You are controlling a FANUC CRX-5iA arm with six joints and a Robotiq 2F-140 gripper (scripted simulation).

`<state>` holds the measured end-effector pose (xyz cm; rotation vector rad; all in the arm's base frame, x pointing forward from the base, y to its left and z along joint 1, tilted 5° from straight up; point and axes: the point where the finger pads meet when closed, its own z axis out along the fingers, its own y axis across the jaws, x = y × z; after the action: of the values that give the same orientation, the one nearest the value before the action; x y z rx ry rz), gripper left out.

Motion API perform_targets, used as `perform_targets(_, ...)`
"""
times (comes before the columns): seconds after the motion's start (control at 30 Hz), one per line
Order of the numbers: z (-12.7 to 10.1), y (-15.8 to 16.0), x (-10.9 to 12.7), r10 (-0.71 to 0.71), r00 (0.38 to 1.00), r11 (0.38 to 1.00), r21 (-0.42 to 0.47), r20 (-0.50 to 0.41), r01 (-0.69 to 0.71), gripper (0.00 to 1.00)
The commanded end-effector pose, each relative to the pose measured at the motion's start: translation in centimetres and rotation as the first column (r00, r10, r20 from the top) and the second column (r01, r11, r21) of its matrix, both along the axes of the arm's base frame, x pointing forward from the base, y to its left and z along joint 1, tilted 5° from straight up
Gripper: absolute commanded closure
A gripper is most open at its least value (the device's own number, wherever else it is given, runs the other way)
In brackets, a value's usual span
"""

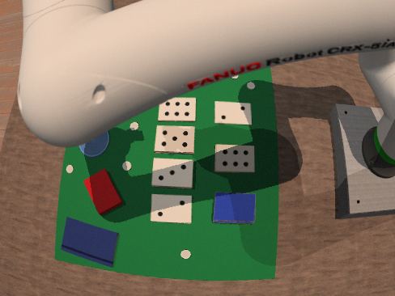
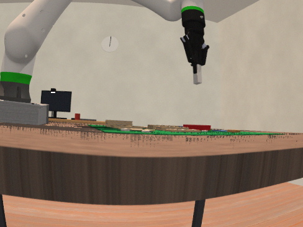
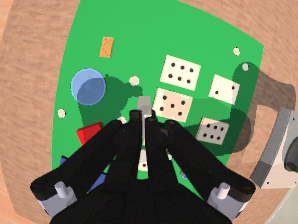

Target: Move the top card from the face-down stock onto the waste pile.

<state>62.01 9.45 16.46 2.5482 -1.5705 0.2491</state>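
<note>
The face-down stock (image 1: 234, 207) is a blue-backed stack in the front row of the green mat (image 1: 170, 243). Just behind it lies the waste pile (image 1: 171, 209), topped by a six-pip card. My gripper (image 2: 197, 77) hangs high above the table with its fingers shut and nothing between them. In the wrist view the shut fingertips (image 3: 144, 106) point down over the middle of the mat. In the top view the arm hides the gripper. The gripper body hides the stock in the wrist view.
Face-up pip cards lie in two columns behind the front row, among them a three-pip (image 1: 172, 172) and a six-pip (image 1: 235, 158). A red block (image 1: 103, 191), a dark blue box (image 1: 89, 241), a blue disc (image 1: 94, 143) and small white chips (image 1: 185, 254) sit on the mat.
</note>
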Motion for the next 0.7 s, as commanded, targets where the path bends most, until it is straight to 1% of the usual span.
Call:
perform_targets(0.0,0.0,0.0,0.0,0.0,1.0,1.0,0.0,0.0,0.0,1.0)
perform_targets(0.53,0.0,0.0,0.0,0.0,1.0,1.0,0.0,0.0,0.0,1.0)
perform_targets(0.57,0.0,0.0,0.0,0.002,1.0,1.0,0.0,0.0,-0.002,0.0)
perform_targets(0.63,-0.2,0.9,-0.8,0.053,0.999,0.999,0.003,-0.007,-0.053,0.0)
perform_targets(0.67,-0.6,1.8,-1.8,0.114,0.993,0.993,0.007,-0.016,-0.114,0.0)
